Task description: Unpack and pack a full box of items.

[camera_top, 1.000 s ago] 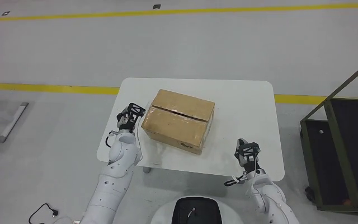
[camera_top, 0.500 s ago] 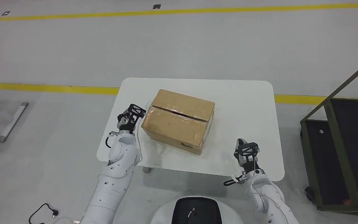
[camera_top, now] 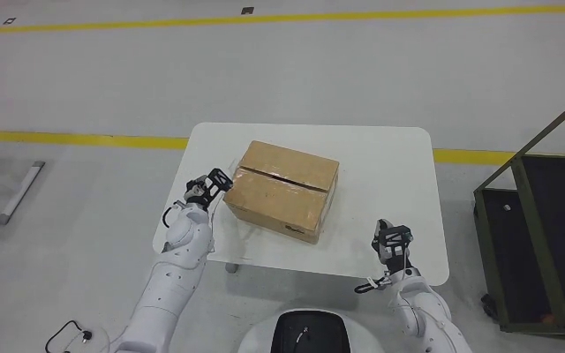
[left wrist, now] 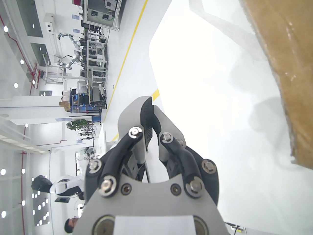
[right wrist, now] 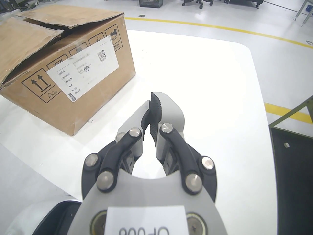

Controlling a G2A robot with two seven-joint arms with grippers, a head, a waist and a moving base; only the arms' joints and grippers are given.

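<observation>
A brown cardboard box (camera_top: pixel 282 189) stands in the middle of the white table (camera_top: pixel 380 176), its top flaps folded down but loose, with a dark gap between them. A white label is stuck on the box (right wrist: pixel 66 67) side. My left gripper (camera_top: pixel 218 181) is shut and empty, hanging close beside the box's left end; that box (left wrist: pixel 281 37) wall rises close by my left gripper (left wrist: pixel 148 108). My right gripper (camera_top: pixel 394 238) is shut and empty over the table's front right part, well apart from the box. The right gripper (right wrist: pixel 154 106) has its black pads pressed together.
A dark green cart (camera_top: pixel 525 238) stands on the floor right of the table. Yellow floor lines (camera_top: pixel 88 139) run behind the table. Bare table surface lies right of and behind the box.
My left gripper has shifted slightly right and nearer, ending closer to the box's left end. The right arm and the box have stayed put.
</observation>
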